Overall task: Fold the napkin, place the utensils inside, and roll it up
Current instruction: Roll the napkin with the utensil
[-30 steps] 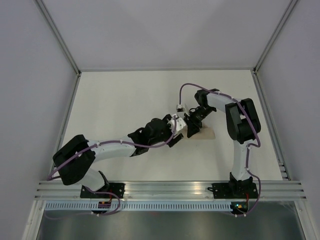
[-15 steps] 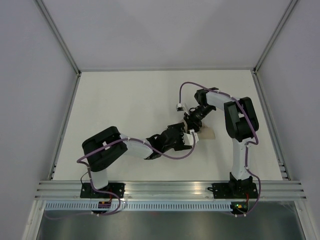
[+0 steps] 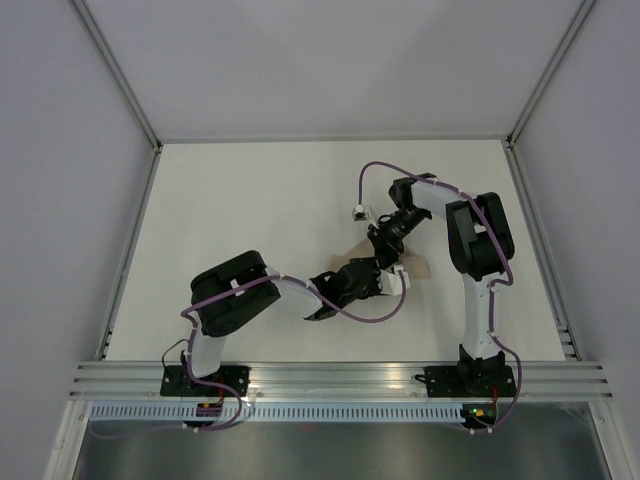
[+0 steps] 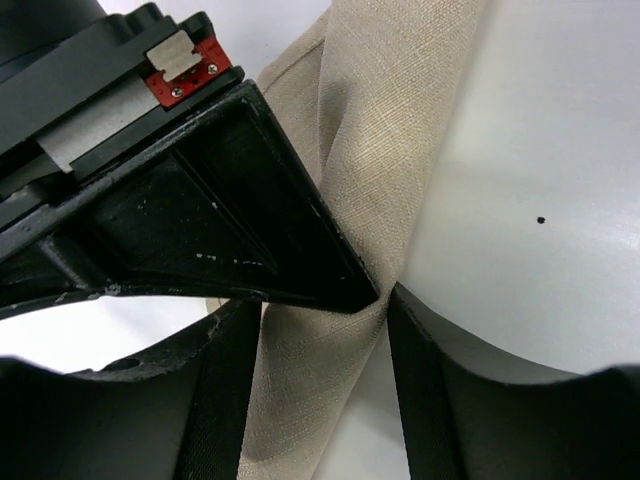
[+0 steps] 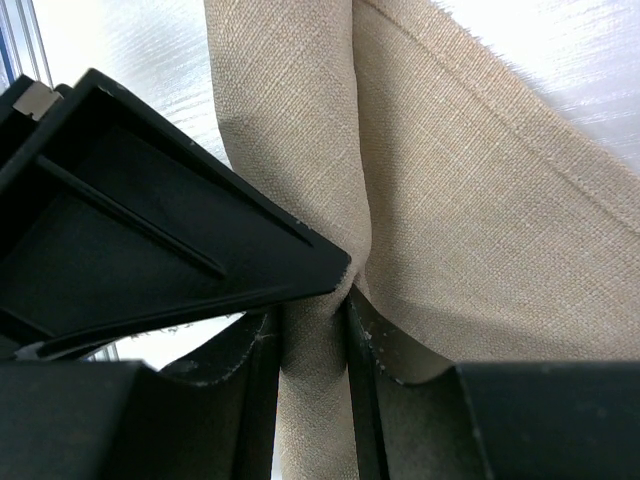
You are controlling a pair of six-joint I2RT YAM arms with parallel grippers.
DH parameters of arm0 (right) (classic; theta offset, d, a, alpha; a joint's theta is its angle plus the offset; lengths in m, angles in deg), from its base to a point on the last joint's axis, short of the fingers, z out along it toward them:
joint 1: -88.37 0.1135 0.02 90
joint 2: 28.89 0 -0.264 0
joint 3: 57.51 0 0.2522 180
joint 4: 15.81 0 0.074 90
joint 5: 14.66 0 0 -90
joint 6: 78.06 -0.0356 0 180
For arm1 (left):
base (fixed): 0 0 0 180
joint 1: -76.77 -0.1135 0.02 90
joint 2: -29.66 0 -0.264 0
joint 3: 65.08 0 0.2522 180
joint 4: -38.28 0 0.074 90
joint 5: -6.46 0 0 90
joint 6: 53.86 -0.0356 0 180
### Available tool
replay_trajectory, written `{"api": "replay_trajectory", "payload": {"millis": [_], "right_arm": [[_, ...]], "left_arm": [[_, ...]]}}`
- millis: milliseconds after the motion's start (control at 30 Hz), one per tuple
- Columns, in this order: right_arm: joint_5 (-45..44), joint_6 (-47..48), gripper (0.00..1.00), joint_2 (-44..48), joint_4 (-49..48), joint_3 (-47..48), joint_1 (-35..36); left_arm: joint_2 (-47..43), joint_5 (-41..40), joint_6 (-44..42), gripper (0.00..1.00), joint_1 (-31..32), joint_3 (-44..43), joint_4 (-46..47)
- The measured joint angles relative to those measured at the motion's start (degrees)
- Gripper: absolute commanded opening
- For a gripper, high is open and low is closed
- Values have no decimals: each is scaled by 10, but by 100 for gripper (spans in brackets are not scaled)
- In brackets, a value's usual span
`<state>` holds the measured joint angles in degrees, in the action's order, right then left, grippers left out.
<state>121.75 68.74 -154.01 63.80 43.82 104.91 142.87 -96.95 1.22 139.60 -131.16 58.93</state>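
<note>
Left wrist view: the tan-beige cloth napkin [image 4: 400, 130], bunched lengthwise, is straddled by the left gripper [image 4: 325, 390], grip unclear; right gripper [image 5: 312, 370] is clamped on it alongside.

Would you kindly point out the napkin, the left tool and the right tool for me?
napkin [image 5: 480, 200], right wrist view, the broad fold right of the pinch.
left tool [image 4: 345, 310], left wrist view, midway between its fingertips.
right tool [image 5: 320, 295], right wrist view, midway between its fingertips.
</note>
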Motion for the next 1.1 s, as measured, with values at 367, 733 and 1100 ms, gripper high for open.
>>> {"api": "replay_trajectory", "payload": {"millis": [367, 733, 1100], "right_arm": [[3, 5, 16, -5, 7, 7, -4], [2, -1, 46, -2, 4, 7, -7], [-13, -35, 56, 24, -31, -1, -20]], "left_arm": [[4, 12, 37, 27, -7, -33, -71], [-1, 71, 54, 10, -29, -45, -105], [-2, 125, 69, 2, -48, -54, -118]]}}
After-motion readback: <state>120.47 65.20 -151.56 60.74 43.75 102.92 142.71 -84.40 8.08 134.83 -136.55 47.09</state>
